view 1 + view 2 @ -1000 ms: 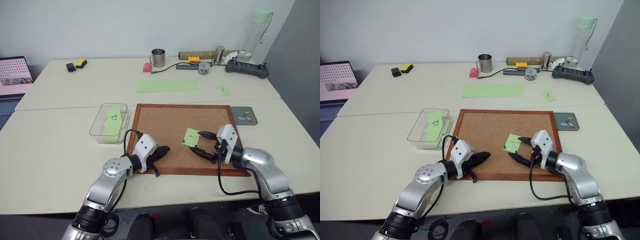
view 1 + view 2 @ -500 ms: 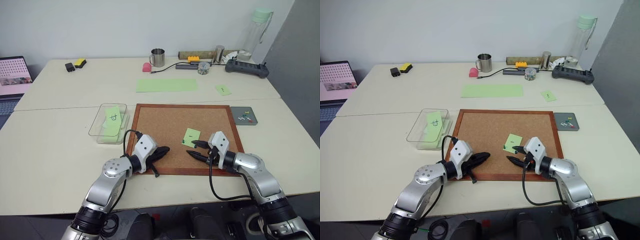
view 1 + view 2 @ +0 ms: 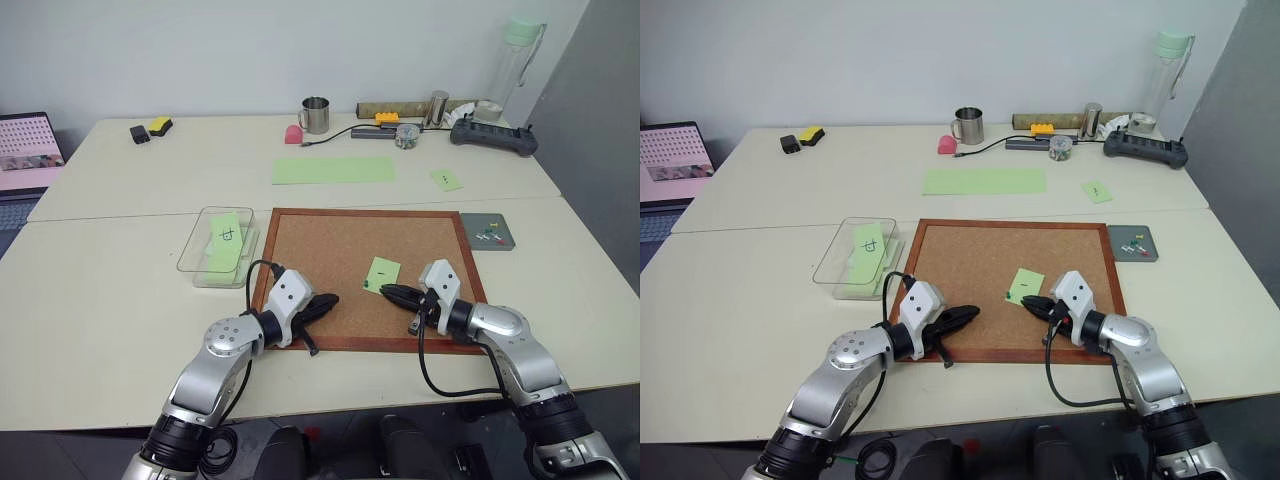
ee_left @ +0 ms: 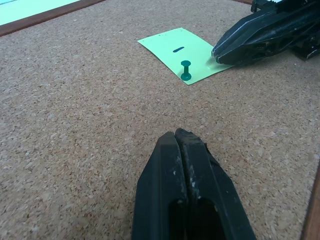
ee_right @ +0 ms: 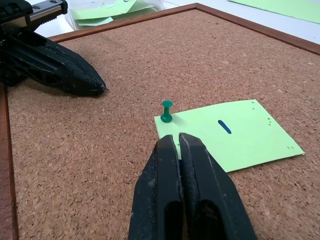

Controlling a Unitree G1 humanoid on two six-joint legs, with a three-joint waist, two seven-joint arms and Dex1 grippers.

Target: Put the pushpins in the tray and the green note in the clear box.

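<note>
The green note [image 5: 231, 131] lay on the cork board [image 3: 330, 250], toward its near right part, pinned at two corners by two pushpins, one of them dark green and [image 5: 166, 111] standing upright. The right gripper [image 5: 181, 145] sat just beside that pin with its two black fingers pressed flat together and the other pin between their tips; the green pin stood free just ahead of the tips, over the note's near edge. The left gripper [image 4: 176, 137] hung low over the board's near left part, also fully closed but empty, pointing across at the note.

Beyond the board's far right corner the tray [image 3: 493, 231] already held a few pins. Off the board's left edge stood the clear box [image 3: 213, 250], with a different green slip inside it.

By my reading, the step in hand was pulling the pin beside the green one. The closed fingers had missed the head, so the next move called for parting them, sliding forward to straddle the pin's neck, then closing and lifting straight up so the note isn't torn.
</note>
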